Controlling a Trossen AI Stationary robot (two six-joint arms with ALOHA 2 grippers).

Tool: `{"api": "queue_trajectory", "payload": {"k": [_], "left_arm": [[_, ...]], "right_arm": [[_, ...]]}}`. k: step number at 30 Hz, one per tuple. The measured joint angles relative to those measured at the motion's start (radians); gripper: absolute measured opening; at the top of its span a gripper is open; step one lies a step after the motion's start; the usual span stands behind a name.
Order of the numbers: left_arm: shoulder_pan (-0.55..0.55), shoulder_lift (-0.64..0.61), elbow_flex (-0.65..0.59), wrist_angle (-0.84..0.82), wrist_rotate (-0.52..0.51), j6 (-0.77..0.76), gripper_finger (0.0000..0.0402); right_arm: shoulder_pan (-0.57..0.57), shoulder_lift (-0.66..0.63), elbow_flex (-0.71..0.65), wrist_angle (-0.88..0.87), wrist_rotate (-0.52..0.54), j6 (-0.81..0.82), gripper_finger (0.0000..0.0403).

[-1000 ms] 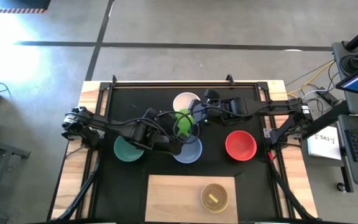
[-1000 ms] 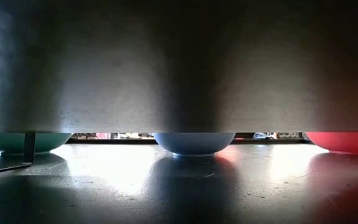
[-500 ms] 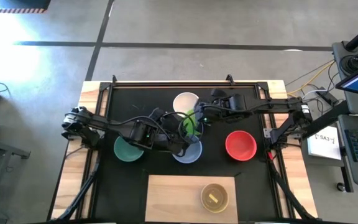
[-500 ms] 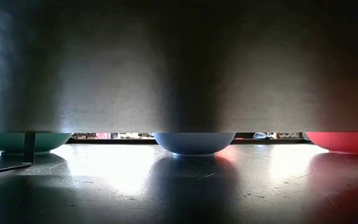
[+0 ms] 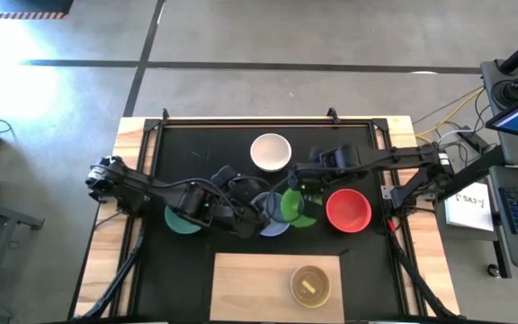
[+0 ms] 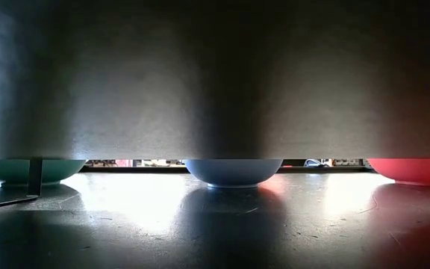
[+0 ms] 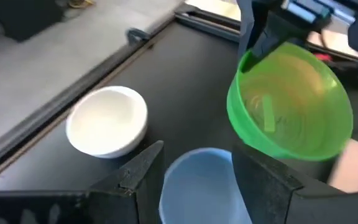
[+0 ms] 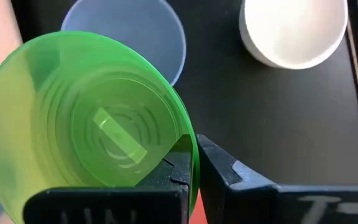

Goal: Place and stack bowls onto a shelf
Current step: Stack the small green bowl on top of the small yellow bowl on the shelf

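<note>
My right gripper (image 5: 292, 185) is shut on the bright green bowl (image 5: 293, 205), held in the air over the right side of the pale blue bowl (image 5: 272, 221) on the black mat. My left gripper (image 5: 252, 213) is open just over the pale blue bowl (image 7: 197, 186), one finger to each side of it in the left wrist view. I cannot tell whether it touches. The white bowl (image 5: 270, 151), teal bowl (image 5: 183, 219) and red bowl (image 5: 348, 210) rest on their bases on the mat. The yellow bowl (image 5: 310, 285) stands on the shelf (image 5: 250, 288). My right gripper pinches the green bowl's rim (image 8: 188, 144) between its two fingers (image 8: 229, 171), one on each face of the wall. The bowl is lifted clear and steeply tilted, its round face (image 7: 291, 106) turned toward the left arm. It hangs out beyond the fingers.
The low view shows only the teal bowl (image 6: 28, 170), pale blue bowl (image 6: 232, 172) and red bowl (image 6: 416, 170) under a broad dark surface that fills the upper picture. Both arms crowd the mat's middle. The shelf has bare wood left of the yellow bowl.
My right gripper has carried the green bowl from beside the white bowl toward the table's near edge and a little to the right, so it now hangs over the pale blue bowl. The white bowl is uncovered. My left gripper has shifted slightly toward the near edge.
</note>
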Motion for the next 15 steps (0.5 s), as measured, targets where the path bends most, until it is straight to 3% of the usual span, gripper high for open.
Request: {"api": "queue_trajectory", "payload": {"k": [4,15], "left_arm": [[-0.024,-0.005,0.000,-0.001,0.048,-0.018,0.0169],[-0.133,-0.007,0.000,0.001,0.122,-0.073,0.0169]], "right_arm": [[0.043,-0.001,0.000,-0.051,-0.001,0.050,0.0008],[0.202,-0.001,-0.001,-0.085,-0.127,0.200,0.0008]]}}
